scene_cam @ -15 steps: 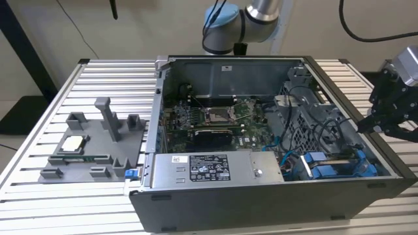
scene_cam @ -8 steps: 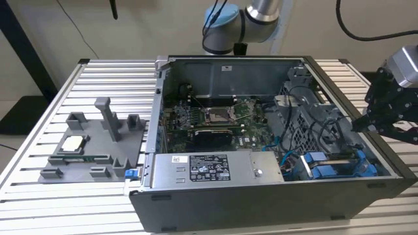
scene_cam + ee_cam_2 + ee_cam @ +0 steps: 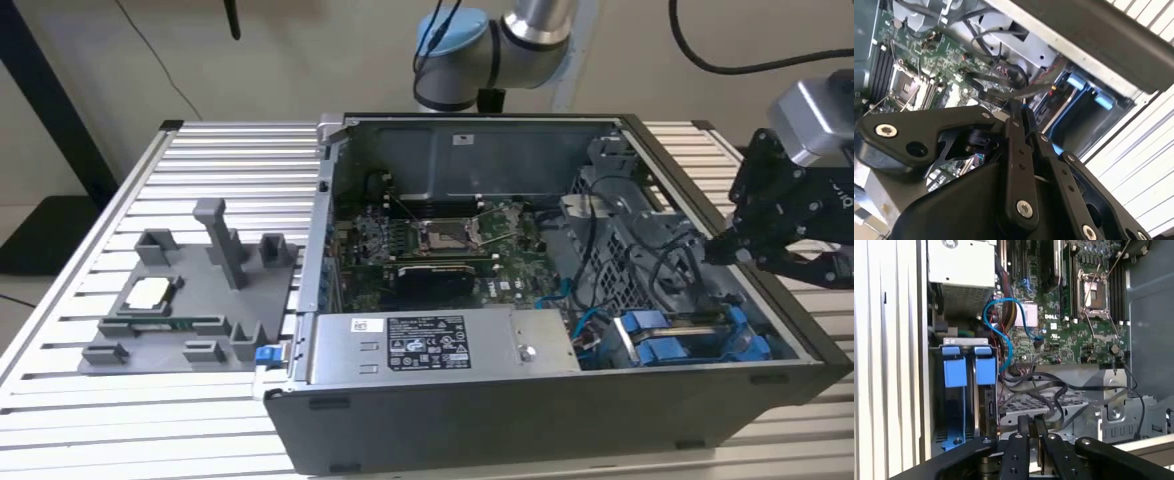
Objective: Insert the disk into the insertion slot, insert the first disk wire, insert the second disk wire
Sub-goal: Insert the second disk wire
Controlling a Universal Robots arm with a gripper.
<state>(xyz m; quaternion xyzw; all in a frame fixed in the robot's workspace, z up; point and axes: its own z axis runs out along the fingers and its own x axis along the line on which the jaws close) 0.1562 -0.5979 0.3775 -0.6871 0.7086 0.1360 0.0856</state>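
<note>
**Claw clenched over the cables**

Toward the exterior view's left from the power-supply box (image 3: 427, 345), a parts tray (image 3: 187, 300) sits on the surface (image 3: 80, 420). Toward that view's right of the box, the disk (image 3: 985, 371) looks seated in the insertion slot (image 3: 687, 340). Further right, the claw (image 3: 1032, 422) hangs clenched over black cables (image 3: 1054, 390), seemingly placed for wiring; whether it pinches one, I cannot tell.

The insertion slot (image 3: 687, 340) pairs glossy blue plastic tabs with dark matt metal. The computer case (image 3: 534, 430) is matt grey sheet metal, and the table (image 3: 227, 160) is ribbed, bright metal.

Silver arm (image 3: 541, 22), blue joint cap (image 3: 447, 35); black linkage gripper (image 3: 1027, 120), silver screws (image 3: 1024, 209).
</note>
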